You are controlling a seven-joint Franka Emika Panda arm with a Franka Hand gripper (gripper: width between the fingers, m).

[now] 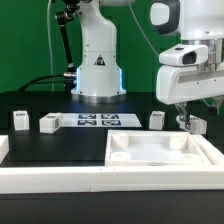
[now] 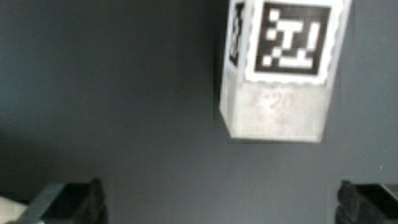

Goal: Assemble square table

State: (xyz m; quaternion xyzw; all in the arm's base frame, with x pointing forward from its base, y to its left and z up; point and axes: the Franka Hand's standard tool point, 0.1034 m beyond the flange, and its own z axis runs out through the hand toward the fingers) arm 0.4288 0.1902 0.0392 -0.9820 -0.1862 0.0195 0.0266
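Presently: open fingers just short of a table leg

One small white leg (image 2: 276, 98) of the square table is seen lying on the dark desk (image 2: 107, 90). It is just beyond the tips of the fingers (image 2: 68, 200) and not yet between them, and it is set closer to one finger than to the other. A black-and-white tag (image 2: 290, 38) is carried on the end farther from the fingers. The fingers are spread wide and nothing is held.

The leg is judged to be light, rigid moulded plastic, with smooth faces that could slip under a shallow pinch. It would best be taken across its two long flat sides, near mid-length, with the tagged end left clear. Centring over the block is thought to be needed first.

In the exterior view the tabletop (image 1: 165, 152), a stiff rimmed slab judged too broad to be pinched across, is found near the fingers, on the camera's side of them. Another leg (image 1: 157, 120) lies near the fingers. Two further legs (image 1: 48, 124) and the marker board (image 1: 97, 121) are placed well apart from the fingers, toward the exterior view's left.
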